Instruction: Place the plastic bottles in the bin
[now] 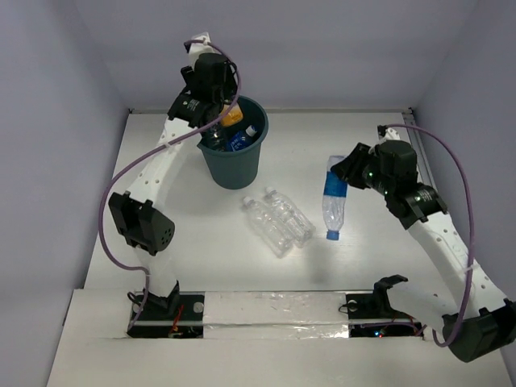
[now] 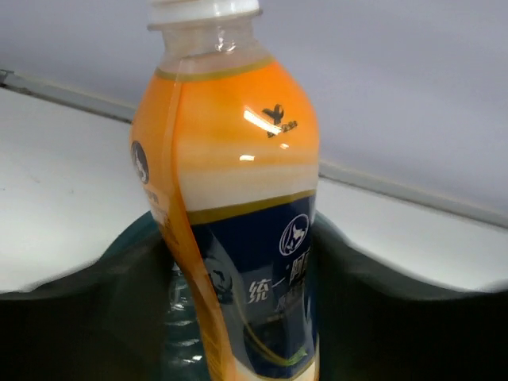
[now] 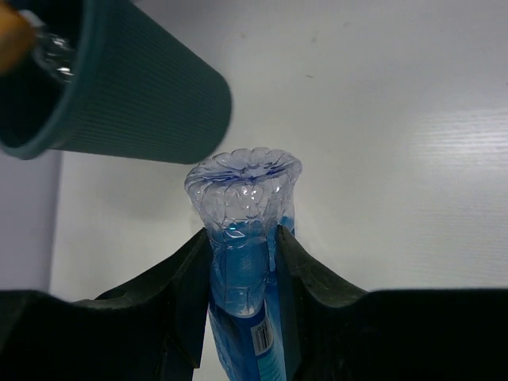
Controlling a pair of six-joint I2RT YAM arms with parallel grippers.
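Observation:
A dark teal bin [image 1: 235,168] stands at the back left of the table with several bottles inside. My left gripper [image 1: 216,121] hovers over its rim, shut on an orange-and-navy labelled bottle [image 1: 232,115] that fills the left wrist view [image 2: 230,198], white cap up, between my left gripper's [image 2: 242,234] fingers. My right gripper [image 1: 348,168] is shut on the base end of a clear bottle with a blue label [image 1: 334,201], which hangs cap down above the table. In the right wrist view its crinkled base [image 3: 246,182] sticks out past my right gripper [image 3: 242,238]. Two clear bottles [image 1: 278,222] lie side by side mid-table.
The bin [image 3: 127,103] appears at the upper left of the right wrist view, to the left of the held bottle. White walls border the table at the back and sides. A taped strip [image 1: 274,310] runs along the near edge between the arm bases.

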